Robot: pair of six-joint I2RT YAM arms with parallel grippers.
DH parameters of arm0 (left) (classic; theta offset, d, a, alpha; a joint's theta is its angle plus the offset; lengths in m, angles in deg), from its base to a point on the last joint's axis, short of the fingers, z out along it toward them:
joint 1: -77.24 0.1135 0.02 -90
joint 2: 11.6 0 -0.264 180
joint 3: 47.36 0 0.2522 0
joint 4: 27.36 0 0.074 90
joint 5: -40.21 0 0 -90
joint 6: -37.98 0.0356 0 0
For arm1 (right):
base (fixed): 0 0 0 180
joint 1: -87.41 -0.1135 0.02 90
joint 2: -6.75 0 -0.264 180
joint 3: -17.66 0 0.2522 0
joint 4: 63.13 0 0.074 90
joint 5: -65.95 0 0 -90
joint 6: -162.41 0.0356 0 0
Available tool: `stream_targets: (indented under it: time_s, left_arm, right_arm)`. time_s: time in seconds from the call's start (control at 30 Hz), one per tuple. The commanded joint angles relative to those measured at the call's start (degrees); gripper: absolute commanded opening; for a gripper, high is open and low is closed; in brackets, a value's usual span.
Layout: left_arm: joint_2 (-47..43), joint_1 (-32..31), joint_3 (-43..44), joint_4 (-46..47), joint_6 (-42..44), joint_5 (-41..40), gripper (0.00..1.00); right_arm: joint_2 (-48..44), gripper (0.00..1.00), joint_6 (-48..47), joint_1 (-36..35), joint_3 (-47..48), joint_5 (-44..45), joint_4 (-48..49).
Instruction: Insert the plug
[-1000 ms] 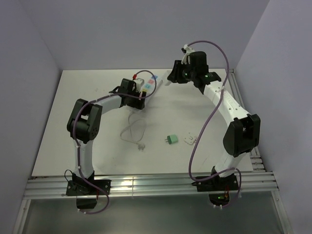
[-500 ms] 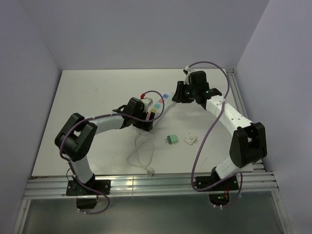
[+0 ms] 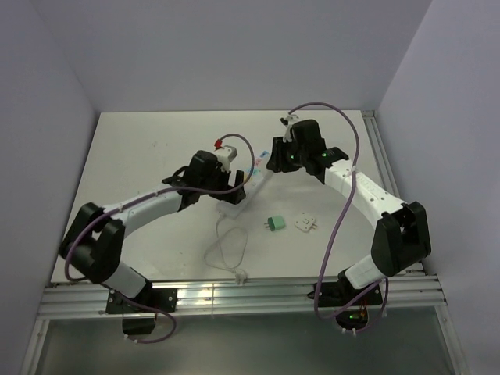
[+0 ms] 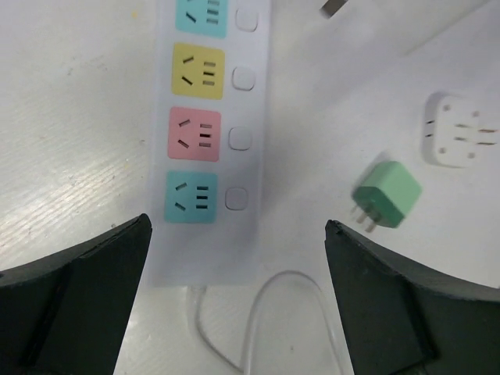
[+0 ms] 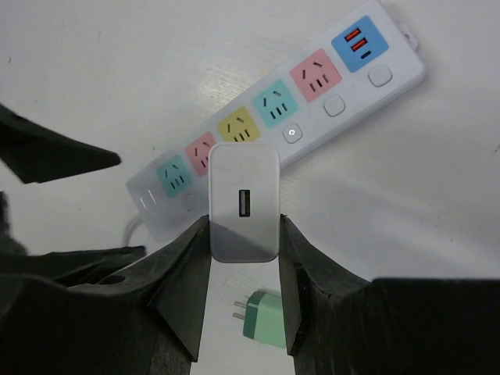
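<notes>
The plug, a white USB charger block, is clamped between the fingers of my right gripper and hangs above the power strip, over its yellow and teal sockets. The white strip lies diagonally mid-table, with several coloured sockets and a switch beside each. My left gripper is open wide over the strip's cable end. Its fingers stand on either side with nothing gripped. From above, the right gripper sits over the strip's far end and the left gripper over its near end.
A green plug and a white adapter lie loose right of the strip, the same green plug showing beside my left gripper's right finger. The strip's thin white cable loops toward the table's front edge.
The strip has slid toward the table's front and middle with the left arm. The left jaws then spread wide and let it go. The right arm followed, holding the plug.
</notes>
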Motion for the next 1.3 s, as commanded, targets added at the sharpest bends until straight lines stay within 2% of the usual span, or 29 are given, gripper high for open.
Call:
stream_targets:
  time_s: [0.0, 0.1, 0.23, 0.37, 0.47, 0.73, 1.0, 1.13, 1.27]
  left_arm:
    - [-9.23, 0.65, -2.91, 1.31, -2.77, -0.52, 1.00]
    - [-14.67, 2.40, -5.72, 0.87, -4.96, -1.23, 1.00]
    - [-19.78, 6.80, -10.30, 1.21, -11.97, -4.66, 1.00]
    - [-21.81, 15.04, -15.92, 6.64, -16.30, 1.82, 0.99]
    - [-20.76, 17.61, -17.95, 9.21, -17.36, 4.65, 0.99]
    - [-18.65, 18.32, -19.80, 13.78, -18.59, 8.51, 1.00]
    - [-17.15, 18.41, -20.94, 17.38, -19.47, 9.13, 1.00]
    - [-15.84, 18.41, -21.29, 19.58, -18.77, 12.91, 1.00]
    - [-14.96, 18.50, -21.73, 20.11, -18.07, 13.36, 1.00]
  right_arm:
    - [-1.80, 0.00, -1.01, -1.17, 0.68, 1.79, 1.57]
    - [-1.62, 0.00, -1.27, -1.25, 0.77, 1.18, 2.10]
    - [-1.54, 0.00, -3.64, -3.88, 0.33, 0.82, 3.41]
    - [-1.01, 0.00, -6.89, -8.89, -0.81, -0.14, 5.35]
    - [0.04, 0.00, -10.06, -11.70, -0.12, -2.33, 6.05]
    - [4.88, 0.00, -17.97, -15.14, 3.67, -1.73, 1.75]
    - [7.34, 0.00, -21.05, -16.72, 4.11, -0.23, 3.15]
    - [8.48, 0.00, -21.49, -17.60, 4.19, 1.25, 4.56]
    - [10.32, 0.00, -21.75, -18.22, 5.51, 2.40, 4.38]
